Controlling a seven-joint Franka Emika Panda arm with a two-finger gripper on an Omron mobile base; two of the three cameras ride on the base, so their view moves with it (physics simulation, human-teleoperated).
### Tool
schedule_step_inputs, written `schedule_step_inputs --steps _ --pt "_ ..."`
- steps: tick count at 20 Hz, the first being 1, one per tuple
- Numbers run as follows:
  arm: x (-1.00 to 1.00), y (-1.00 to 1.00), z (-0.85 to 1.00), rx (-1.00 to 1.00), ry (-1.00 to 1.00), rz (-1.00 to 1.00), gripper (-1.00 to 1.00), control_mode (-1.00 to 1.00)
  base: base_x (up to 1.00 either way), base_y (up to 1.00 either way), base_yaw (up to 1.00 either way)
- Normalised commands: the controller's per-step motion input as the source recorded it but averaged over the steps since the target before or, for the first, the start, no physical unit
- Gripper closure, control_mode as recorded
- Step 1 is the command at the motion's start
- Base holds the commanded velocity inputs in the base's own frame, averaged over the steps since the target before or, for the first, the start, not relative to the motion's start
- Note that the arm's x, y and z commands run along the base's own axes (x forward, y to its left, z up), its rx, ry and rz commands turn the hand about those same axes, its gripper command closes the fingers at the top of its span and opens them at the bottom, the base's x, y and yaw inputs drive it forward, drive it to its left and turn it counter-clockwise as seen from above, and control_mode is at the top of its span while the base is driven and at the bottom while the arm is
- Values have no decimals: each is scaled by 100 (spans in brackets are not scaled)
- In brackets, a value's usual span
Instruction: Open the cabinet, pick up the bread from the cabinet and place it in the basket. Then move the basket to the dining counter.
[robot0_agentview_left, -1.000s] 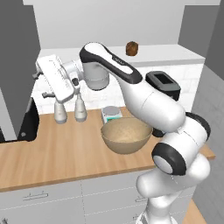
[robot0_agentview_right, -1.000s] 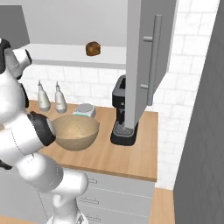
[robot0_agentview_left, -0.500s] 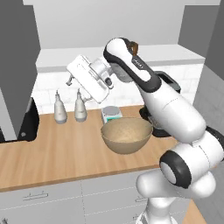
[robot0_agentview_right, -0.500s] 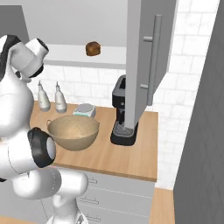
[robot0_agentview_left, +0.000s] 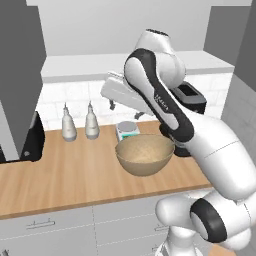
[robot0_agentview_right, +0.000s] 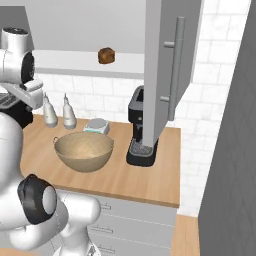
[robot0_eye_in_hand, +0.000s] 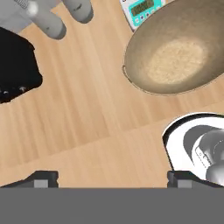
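One small brown bread chunk (robot0_agentview_right: 106, 55) sits high on the shelf, so the wide-open, empty end effector (robot0_eye_in_hand: 112, 177) should rise and close around it gently.

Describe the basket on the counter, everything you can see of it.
The basket is a round, bowl-shaped vessel, tan with a speckled woven look and a paler patch at its inner bottom. It stands upright and empty on the wood worktop, just in front of a small white scale with a green display. Seen in the hand view, a small nub sticks out from its rim. Nothing grips it; the open gripper is above the worktop, apart from it.
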Motion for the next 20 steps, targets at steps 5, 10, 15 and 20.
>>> schedule_step_inputs --steps 5,10,15,20 --pt "-8 -77 -35 -79 -40 -11 -100 -100 0 0 0" --pt "5 -19 -2 -98 -54 -12 -100 -100 0 0 0" --pt "55 0 22 -64 -50 -31 -100 -100 0 0 0" --pt "57 -17 84 -20 -41 -30 -100 -100 0 0 0"
